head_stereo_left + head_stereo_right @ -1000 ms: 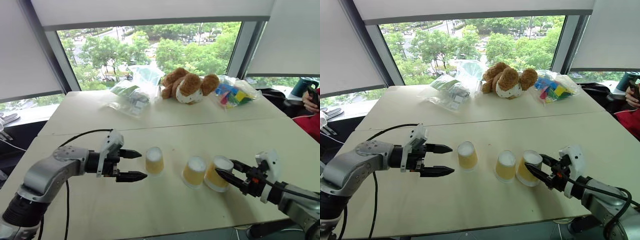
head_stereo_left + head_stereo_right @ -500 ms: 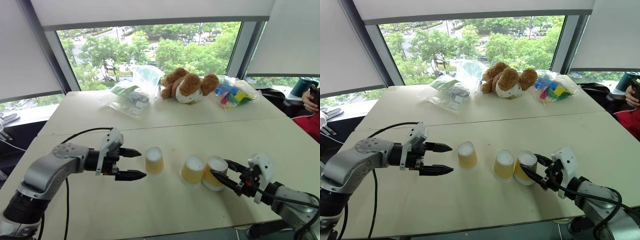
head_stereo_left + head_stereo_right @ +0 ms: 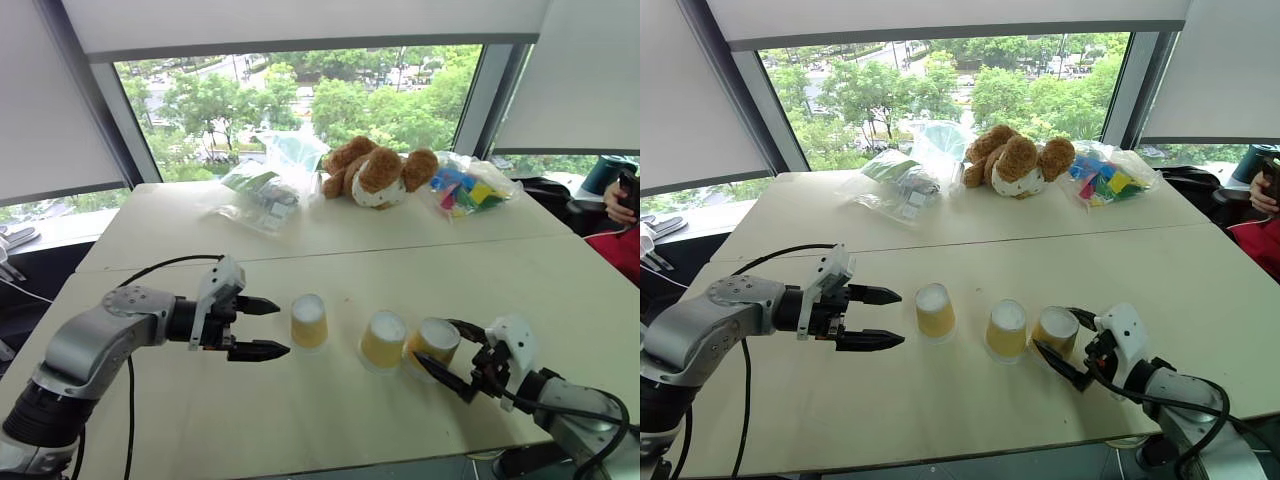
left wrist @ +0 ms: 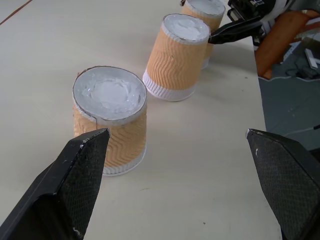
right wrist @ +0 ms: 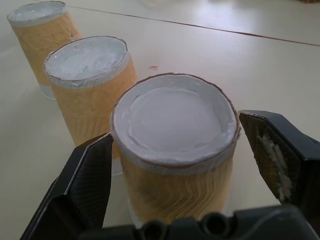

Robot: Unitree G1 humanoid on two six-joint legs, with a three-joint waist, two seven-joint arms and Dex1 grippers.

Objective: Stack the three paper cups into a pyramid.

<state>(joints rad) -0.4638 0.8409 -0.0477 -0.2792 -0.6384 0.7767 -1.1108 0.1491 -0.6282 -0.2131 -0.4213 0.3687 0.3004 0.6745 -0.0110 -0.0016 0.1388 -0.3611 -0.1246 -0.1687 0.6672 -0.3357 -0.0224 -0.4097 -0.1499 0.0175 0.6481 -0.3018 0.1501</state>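
Three yellow-orange paper cups stand upside down in a row on the pale table. The left cup stands just ahead of my left gripper, which is open and apart from it. The middle cup stands next to the right cup, nearly touching it. My right gripper is open, one finger on each side of the right cup, which rests flat on the table.
A brown teddy bear, clear plastic bags and a bag of coloured blocks lie at the far side of the table. A person's hand shows at the far right edge. The right arm hangs over the table's front edge.
The right cup was held tilted in my shut right gripper; now it stands upright on the table, and the jaws have opened. My left gripper has kept still.
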